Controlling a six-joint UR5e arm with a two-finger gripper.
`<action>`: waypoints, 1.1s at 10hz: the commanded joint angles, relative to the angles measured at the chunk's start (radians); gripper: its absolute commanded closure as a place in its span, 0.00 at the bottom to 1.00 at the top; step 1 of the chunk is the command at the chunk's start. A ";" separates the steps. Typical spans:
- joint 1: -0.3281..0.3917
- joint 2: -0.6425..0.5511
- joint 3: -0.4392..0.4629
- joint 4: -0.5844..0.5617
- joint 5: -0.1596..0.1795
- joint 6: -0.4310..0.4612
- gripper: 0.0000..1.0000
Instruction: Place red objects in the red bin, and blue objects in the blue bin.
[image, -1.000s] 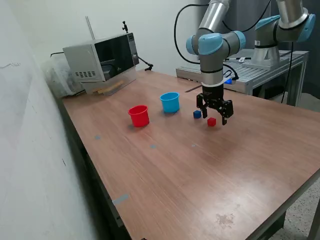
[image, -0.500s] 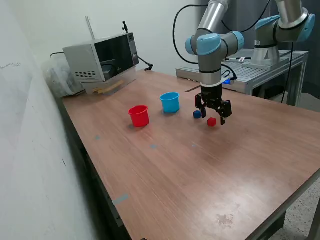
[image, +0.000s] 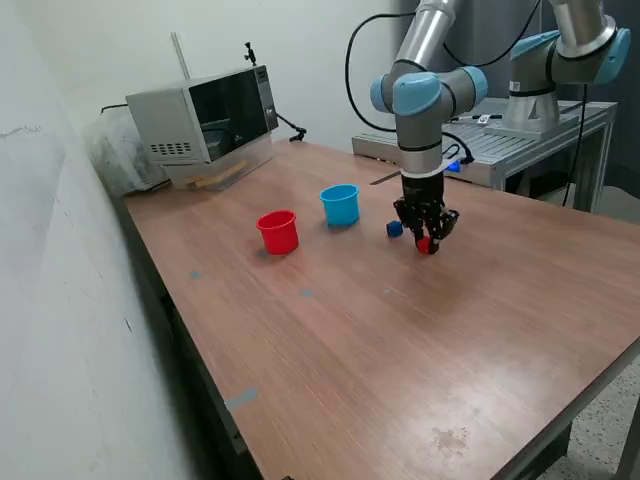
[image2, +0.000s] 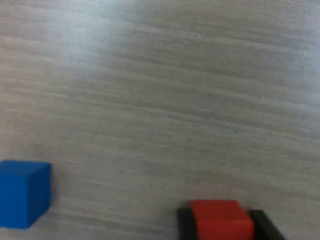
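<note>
My gripper (image: 428, 243) is down at the table, shut on a small red cube (image: 426, 244). The wrist view shows that red cube (image2: 220, 220) squeezed between the two black fingers (image2: 263, 225). A dark blue cube (image: 394, 229) rests on the table just beside the gripper, toward the exterior view's left; this blue cube (image2: 22, 192) also shows in the wrist view. The light blue cup (image: 340, 204) and the red cup (image: 278, 231) stand upright further to the exterior view's left, apart from the gripper.
A microwave (image: 204, 119) stands at the table's back corner, with a clear plastic bag (image: 118, 152) beside it. A second robot arm (image: 560, 60) stands on a metal bench behind the table. The wall runs along the exterior view's left.
The gripper was open above the red cube a second ago. It has since lowered and its fingers have shut on the cube.
</note>
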 joint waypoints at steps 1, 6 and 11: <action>0.000 0.006 0.001 -0.004 0.000 -0.009 1.00; -0.002 -0.141 -0.013 0.029 -0.003 -0.031 1.00; -0.080 -0.221 -0.109 0.100 -0.003 -0.044 1.00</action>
